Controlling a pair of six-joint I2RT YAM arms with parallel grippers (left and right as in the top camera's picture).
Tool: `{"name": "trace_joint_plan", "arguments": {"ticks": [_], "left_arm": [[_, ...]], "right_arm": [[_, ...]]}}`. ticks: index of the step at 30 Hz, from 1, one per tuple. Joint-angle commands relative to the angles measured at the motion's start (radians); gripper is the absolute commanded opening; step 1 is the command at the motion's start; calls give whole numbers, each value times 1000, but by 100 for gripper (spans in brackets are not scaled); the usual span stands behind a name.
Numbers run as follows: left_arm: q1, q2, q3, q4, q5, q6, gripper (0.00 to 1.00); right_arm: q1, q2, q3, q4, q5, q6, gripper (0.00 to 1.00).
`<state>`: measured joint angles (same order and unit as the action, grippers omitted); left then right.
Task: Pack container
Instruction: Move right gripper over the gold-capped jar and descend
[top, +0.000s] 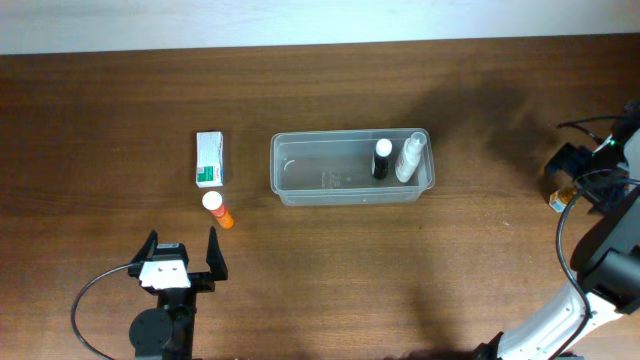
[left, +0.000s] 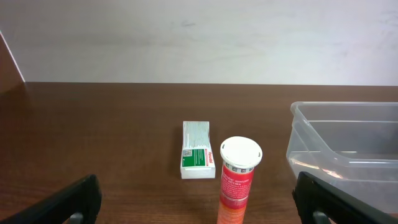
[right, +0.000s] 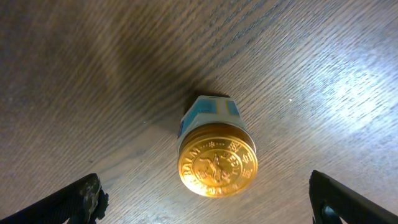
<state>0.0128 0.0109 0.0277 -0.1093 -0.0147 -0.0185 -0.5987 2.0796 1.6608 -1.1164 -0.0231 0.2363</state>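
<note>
- Container (top: 310, 168): a clear plastic tub lying near the middle of the table in the overhead view, long side running from 9 to 3 o'clock.
- Count inside it: two bottles, a black bottle (top: 381, 159) and a pale bottle (top: 410, 158), side by side at the tub's 3 o'clock end. The rest of its floor is bare.
- Count outside it: three items.
  - One green-and-white box (top: 209, 159) lies flat at the tub's 9 o'clock, near but apart.
  - One orange tube (top: 217, 209) with a white cap stands at about 8 o'clock, just beside the box.
  - One gold-lidded jar (right: 216, 155) stands well apart toward 3 o'clock, near the table edge.
- Left gripper (top: 182, 240): at the table's 7 o'clock, fingers spread wide and holding nothing. Its wrist view faces the tube head on, with the box behind it.
- Right gripper (right: 205, 186): looks down on the jar with its fingers wide apart on either side, gripping nothing. How high above the jar it sits I cannot tell.
- Step in hand, as I judge it: the packing is part done, and each arm is lined up on a loose item before a grasp.
- Next move calls for:
  - The left arm must advance toward 12 o'clock, bracket the tube without toppling it, then close.
  - The right arm needs a straight descent around the jar, then a long carry toward 9 o'clock.
</note>
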Motion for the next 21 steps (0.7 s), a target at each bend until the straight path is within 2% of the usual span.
{"name": "trace_joint_plan", "arguments": {"ticks": [1, 21], "left_arm": [[5, -5, -7, 4, 10, 16, 99], [5, -5, -7, 4, 11, 16, 99]], "right_arm": [[3, 9, -22, 15, 16, 8, 98], [3, 10, -120, 139, 16, 8, 98]]}}
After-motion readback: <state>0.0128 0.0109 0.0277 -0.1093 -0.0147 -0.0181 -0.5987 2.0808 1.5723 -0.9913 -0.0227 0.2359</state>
